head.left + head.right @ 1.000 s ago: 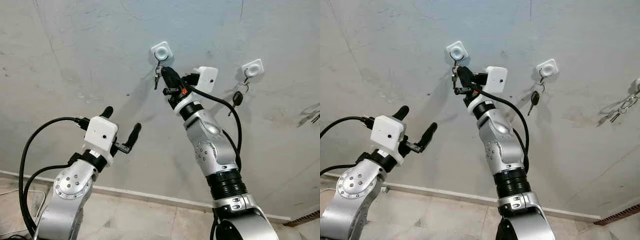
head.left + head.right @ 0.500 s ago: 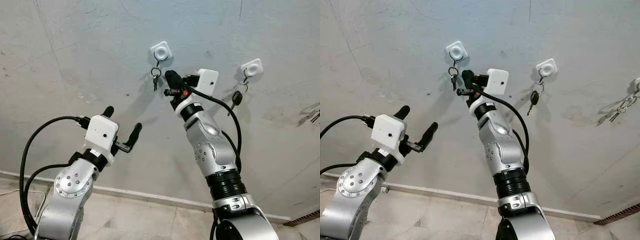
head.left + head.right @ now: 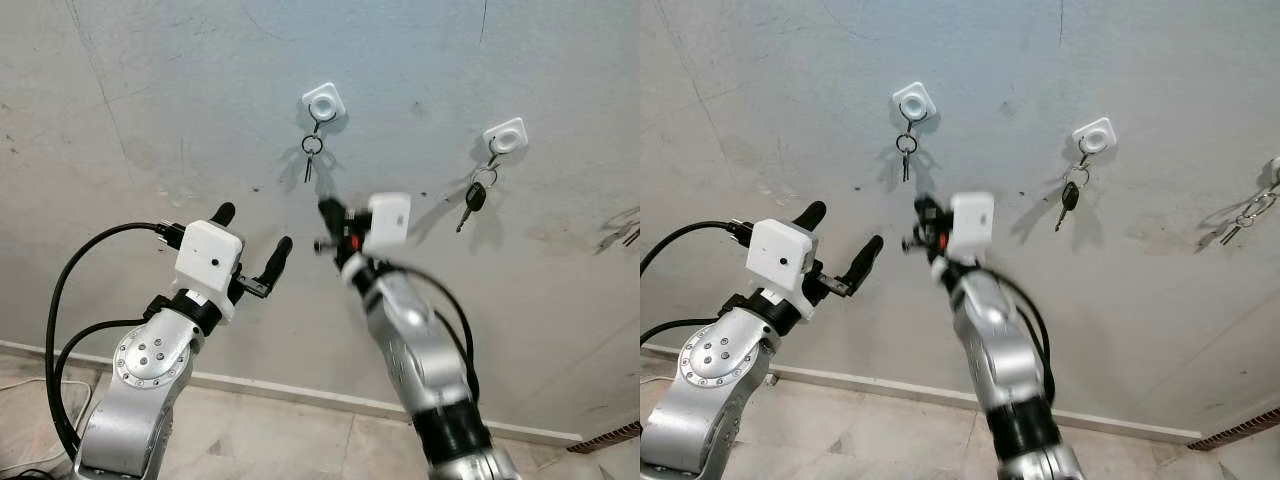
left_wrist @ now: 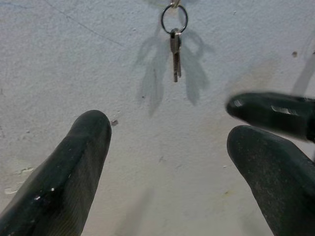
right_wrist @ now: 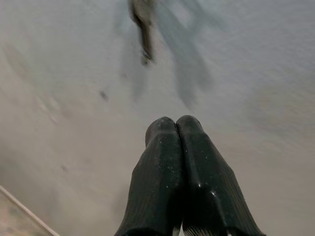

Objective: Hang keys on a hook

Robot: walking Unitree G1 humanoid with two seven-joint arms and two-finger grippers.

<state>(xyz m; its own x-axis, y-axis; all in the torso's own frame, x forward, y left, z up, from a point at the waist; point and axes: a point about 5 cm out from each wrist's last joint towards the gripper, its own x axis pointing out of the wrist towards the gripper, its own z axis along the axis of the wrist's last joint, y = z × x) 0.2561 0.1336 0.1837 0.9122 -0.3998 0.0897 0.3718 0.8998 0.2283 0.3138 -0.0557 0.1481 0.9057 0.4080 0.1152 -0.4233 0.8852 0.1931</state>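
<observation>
A small bunch of keys (image 3: pixel 311 156) on a ring hangs free from the white wall hook (image 3: pixel 322 103). In the left wrist view the keys (image 4: pixel 174 49) dangle against the grey wall. My right gripper (image 3: pixel 327 210) is blurred, below the keys and apart from them. Its fingers are pressed together with nothing between them, as the right wrist view shows (image 5: pixel 174 125). My left gripper (image 3: pixel 252 232) is raised lower left of the hook, open and holding nothing, its two fingers (image 4: pixel 74 167) spread wide.
A second white hook (image 3: pixel 504 136) to the right carries a black-headed car key (image 3: pixel 474 196). More keys (image 3: pixel 1240 215) hang at the far right edge. The wall is bare grey plaster, with a skirting strip (image 3: pixel 300 392) and tiled floor below.
My right gripper has let go of the keys and dropped down and away from the hook. The keys now hang by themselves. My left gripper has risen slightly.
</observation>
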